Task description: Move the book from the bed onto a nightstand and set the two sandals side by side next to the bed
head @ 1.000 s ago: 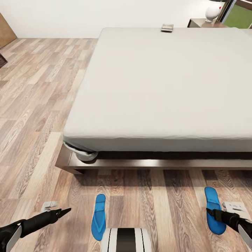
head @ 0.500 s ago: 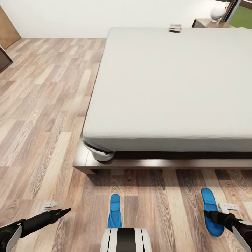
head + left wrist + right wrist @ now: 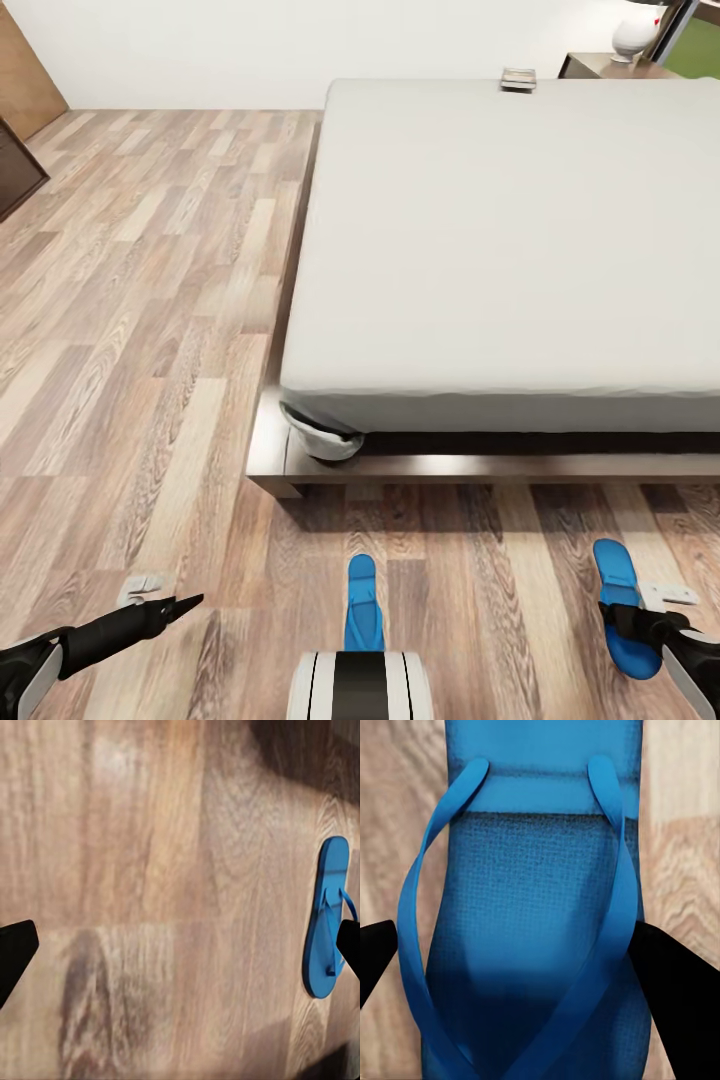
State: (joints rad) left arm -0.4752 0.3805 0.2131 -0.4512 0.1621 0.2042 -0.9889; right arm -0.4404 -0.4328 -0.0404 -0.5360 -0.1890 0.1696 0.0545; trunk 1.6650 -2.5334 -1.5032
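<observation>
The bed [image 3: 520,240] is being seen from its foot end in the head view, w/ pale mattress on a dark wood frame, taking up the picture from centre to approx. 2 o'clock. The book [image 3: 518,79] is lying flat on the mattress at the far edge, approx. 1 o'clock, near the headboard end. A nightstand [image 3: 610,66] is being partly shown beyond the bed's far corner, w/ a white rounded object [image 3: 637,33] standing on it.

On the wood-plank floor [image 3: 130,300], in front of the bed's foot, one of two blue sandals is lying. One sandal [image 3: 363,604] is at approx. 6 o'clock, just beyond the robot's trunk; it is also being seen in the left wrist view [image 3: 328,916]. The other sandal [image 3: 625,615] is at approx. 4 o'clock.

The right gripper [image 3: 612,612] is holding the second sandal; in the right wrist view its fingers are spread wide, one on each side of the sandal's straps [image 3: 532,945]. The left gripper [image 3: 178,605] is being held above bare floor at approx. 7 o'clock, fingers wide apart per the left wrist view, holding nothing.
</observation>
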